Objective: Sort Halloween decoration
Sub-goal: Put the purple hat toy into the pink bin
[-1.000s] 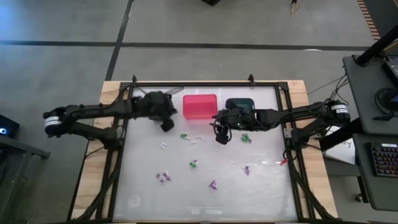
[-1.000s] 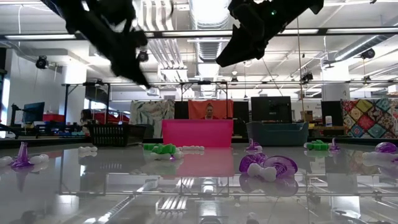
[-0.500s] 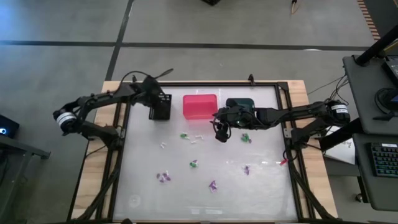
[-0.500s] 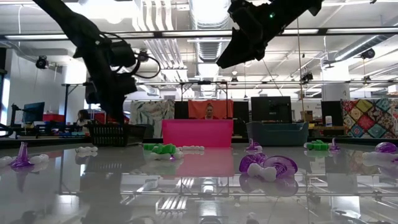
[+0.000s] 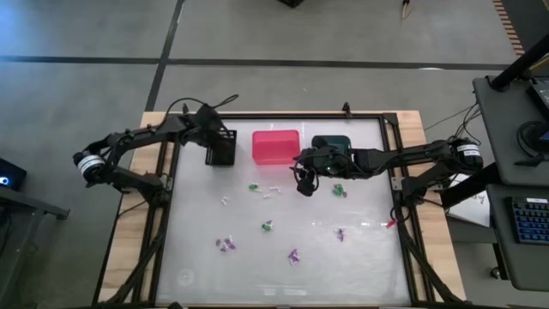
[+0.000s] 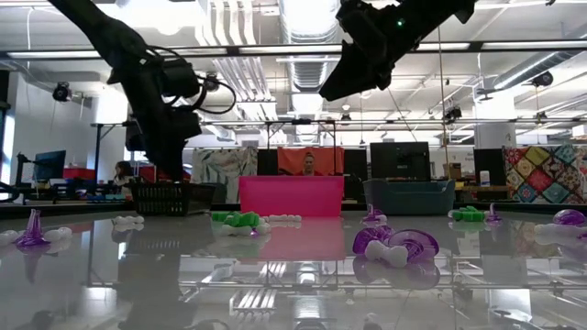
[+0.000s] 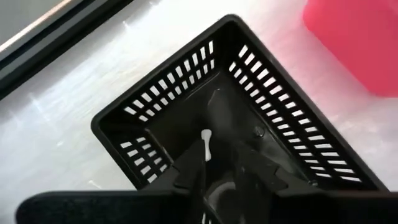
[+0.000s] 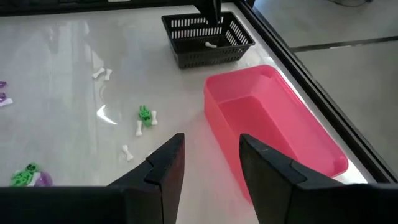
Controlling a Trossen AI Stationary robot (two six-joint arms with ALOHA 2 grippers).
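My left gripper (image 7: 219, 163) hangs right over the black bin (image 5: 220, 148) at the back left of the table (image 5: 283, 275). Its fingers are a little bit apart and hold nothing. A small white bone (image 7: 205, 144) lies on the floor of that bin, just past my fingertips. Next comes the pink bin (image 5: 275, 146), and then the teal bin (image 5: 333, 143) beside it. In front of the bins, little green, purple and white trinkets (image 5: 267, 226) lie spread out on the table, some near the middle and some closer to the front. My right gripper (image 8: 210, 163) hangs in the air in front of the teal bin and just past the pink bin. Its fingers are partly open and hold nothing.
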